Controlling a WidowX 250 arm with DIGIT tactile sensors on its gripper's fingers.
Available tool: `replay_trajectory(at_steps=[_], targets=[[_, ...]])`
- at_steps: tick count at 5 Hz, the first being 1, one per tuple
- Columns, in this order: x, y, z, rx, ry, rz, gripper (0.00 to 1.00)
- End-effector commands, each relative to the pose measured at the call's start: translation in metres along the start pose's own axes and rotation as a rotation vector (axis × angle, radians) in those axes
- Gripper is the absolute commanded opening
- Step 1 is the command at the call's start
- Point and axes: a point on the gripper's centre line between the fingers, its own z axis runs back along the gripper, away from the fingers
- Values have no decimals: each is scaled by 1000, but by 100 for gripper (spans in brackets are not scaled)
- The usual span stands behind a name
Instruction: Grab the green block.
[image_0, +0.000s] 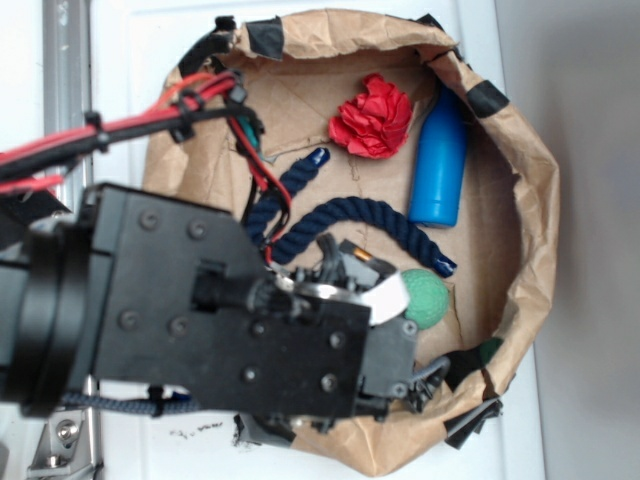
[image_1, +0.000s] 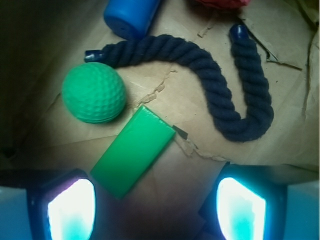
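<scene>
Gripper (image_1: 155, 210) hangs wide open and empty over the green block (image_1: 132, 150).
The block lies flat on brown paper between the fingers (image_1: 71, 207), nearer the left one, beside the green ball (image_1: 93, 92).

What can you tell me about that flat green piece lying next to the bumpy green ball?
The green block is a flat, elongated rectangle of plain matte green with sharp edges. It lies flat and diagonal on the brown paper floor, close beside the dimpled green ball; contact is unclear. Nothing grips it: the gripper hovers open, one finger near its lower end. The exterior view hides it behind the arm.
</scene>
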Motion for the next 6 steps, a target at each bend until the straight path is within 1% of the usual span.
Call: replay_trajectory(at_steps=[1, 2, 3, 4, 5, 6], targets=[[9, -11, -15, -28, 44, 40, 100], [9, -18, -31, -17, 44, 38, 100], [10, -20, -37, -35, 63, 21, 100], [12, -21, -43, -16, 63, 27, 100], [3, -15, -52, 41, 55, 4, 100], [-1, -8, -57, 89, 25, -8, 100]])
